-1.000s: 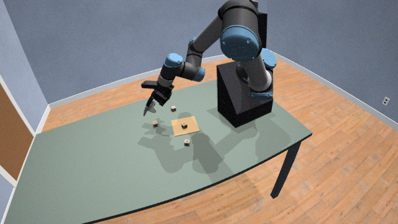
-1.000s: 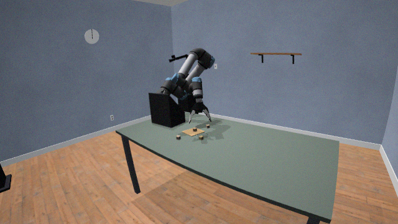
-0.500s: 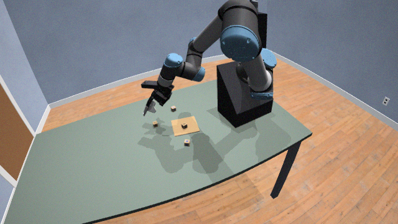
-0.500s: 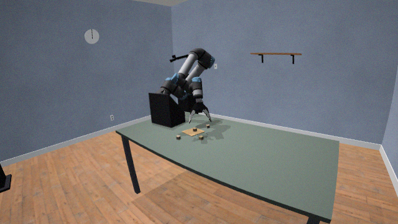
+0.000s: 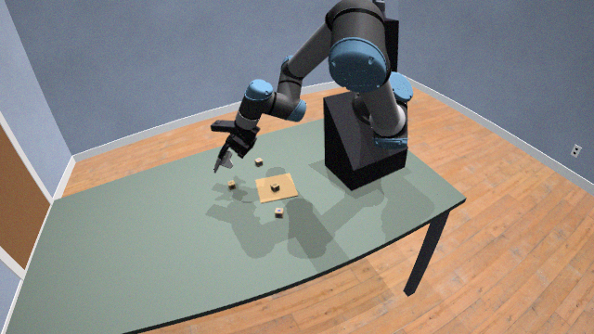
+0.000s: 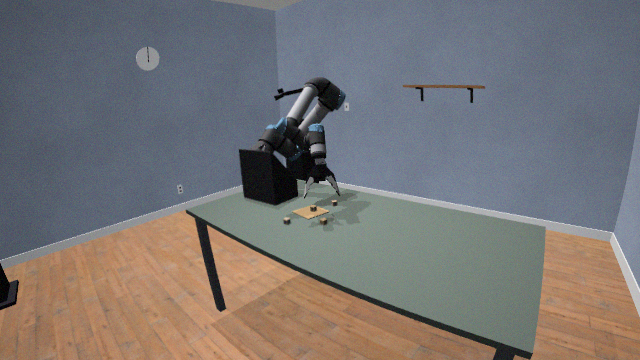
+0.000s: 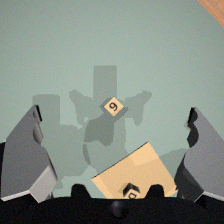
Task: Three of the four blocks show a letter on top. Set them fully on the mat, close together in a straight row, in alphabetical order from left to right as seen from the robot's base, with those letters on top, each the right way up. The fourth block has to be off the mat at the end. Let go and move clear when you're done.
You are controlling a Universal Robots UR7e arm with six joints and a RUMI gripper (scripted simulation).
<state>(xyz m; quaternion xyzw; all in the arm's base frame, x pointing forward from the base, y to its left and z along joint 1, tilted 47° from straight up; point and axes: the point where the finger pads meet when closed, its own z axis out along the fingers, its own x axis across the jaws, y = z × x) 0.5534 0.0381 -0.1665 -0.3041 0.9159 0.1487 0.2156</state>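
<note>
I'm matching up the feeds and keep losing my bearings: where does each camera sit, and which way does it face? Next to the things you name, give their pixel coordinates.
Top: above the table [image 5: 139, 260] [image 6: 425, 250], to one side, looking steeply down at the mat [image 5: 264, 194] [image 6: 302, 213] [image 7: 150, 155]; most of the arm and the hand [image 5: 220, 168] [image 6: 322, 195] [image 7: 115, 107] show.
Exterior: beyond the table, across from the black pedestal [image 5: 339, 121] [image 6: 255, 175], looking back at it; arm and hand show.
Wrist: on the hand, looking down between its open fingers; both fingers show.
Top and exterior share all four blocks, mat, pedestal and arm.

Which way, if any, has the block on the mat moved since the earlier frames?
No, it hasn't: the block sits at the same spot within the mat's edges.
</note>
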